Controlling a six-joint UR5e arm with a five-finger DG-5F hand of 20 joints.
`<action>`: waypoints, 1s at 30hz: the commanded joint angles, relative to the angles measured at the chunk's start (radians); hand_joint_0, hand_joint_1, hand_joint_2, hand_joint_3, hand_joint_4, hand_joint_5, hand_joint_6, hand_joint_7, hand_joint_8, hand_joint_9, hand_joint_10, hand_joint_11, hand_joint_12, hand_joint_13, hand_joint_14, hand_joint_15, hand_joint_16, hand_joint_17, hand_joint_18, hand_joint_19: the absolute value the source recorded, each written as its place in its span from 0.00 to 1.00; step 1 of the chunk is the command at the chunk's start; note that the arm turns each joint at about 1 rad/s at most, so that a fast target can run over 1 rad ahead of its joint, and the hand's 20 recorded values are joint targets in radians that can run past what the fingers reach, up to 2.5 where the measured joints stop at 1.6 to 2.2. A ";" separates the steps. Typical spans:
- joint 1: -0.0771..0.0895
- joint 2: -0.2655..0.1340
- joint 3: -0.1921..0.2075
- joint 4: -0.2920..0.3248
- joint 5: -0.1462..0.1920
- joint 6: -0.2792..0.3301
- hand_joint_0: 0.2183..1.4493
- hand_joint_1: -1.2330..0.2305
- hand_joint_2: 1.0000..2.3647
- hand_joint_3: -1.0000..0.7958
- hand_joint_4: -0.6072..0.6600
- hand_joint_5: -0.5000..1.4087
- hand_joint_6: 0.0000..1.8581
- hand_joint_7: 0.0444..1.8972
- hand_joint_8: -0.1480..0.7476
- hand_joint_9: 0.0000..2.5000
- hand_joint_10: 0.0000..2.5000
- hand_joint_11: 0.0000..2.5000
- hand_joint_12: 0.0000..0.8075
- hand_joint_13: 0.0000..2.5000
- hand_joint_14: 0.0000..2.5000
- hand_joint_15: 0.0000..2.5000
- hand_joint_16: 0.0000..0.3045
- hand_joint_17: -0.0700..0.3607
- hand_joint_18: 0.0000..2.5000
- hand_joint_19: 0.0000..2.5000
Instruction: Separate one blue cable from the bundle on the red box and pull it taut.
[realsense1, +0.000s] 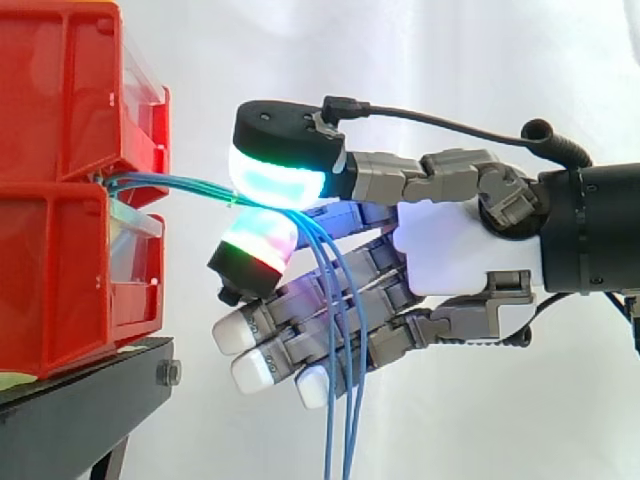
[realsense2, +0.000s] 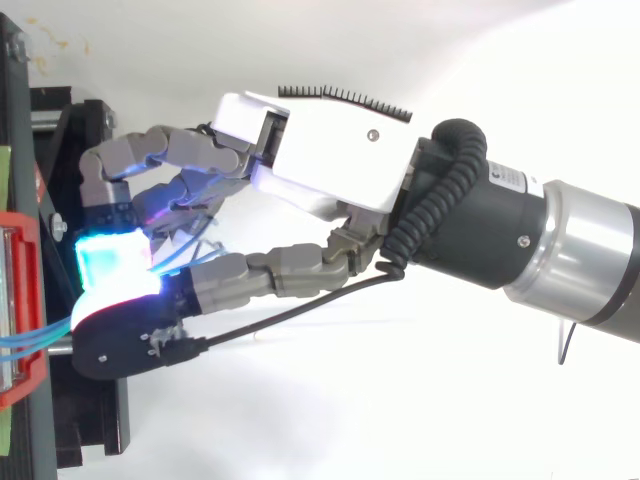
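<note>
A bundle of thin blue cables (realsense1: 180, 186) comes out between the two stacked red bins (realsense1: 60, 110) and runs right to my hand (realsense1: 470, 245). There the cables pass between the cyan-green glowing thumb pad (realsense1: 275, 178) above and a green-red glowing finger pad (realsense1: 258, 245) below, which close on them. I cannot tell whether one strand or more is pinched. Past the pinch, several blue strands (realsense1: 340, 330) hang down in front of the other curled fingers. From above, the cables (realsense2: 40, 335) leave the red bin's edge (realsense2: 20, 300) and reach the hand (realsense2: 330, 160).
The red bins stand on a black stand (realsense1: 80, 400) at the left. A white curtain is behind. The arm's dark wrist (realsense1: 590, 230) comes in from the right, with open space below and to the right of the hand.
</note>
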 joint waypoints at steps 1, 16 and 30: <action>0.000 0.000 0.008 -0.031 0.000 0.013 0.34 0.26 0.01 0.43 0.67 0.20 0.27 0.68 0.54 0.35 0.00 0.18 0.51 0.31 0.00 0.14 0.19 0.46 0.30 0.24; 0.000 0.000 0.008 -0.029 0.000 0.016 0.34 0.26 0.01 0.34 0.66 0.20 0.27 0.69 0.53 0.34 0.00 0.18 0.50 0.30 0.00 0.14 0.18 0.45 0.29 0.25; 0.005 0.000 0.008 -0.032 0.001 0.040 0.28 0.35 0.00 0.28 0.68 0.21 0.27 0.69 0.56 0.36 0.00 0.18 0.52 0.31 0.00 0.14 0.19 0.46 0.31 0.25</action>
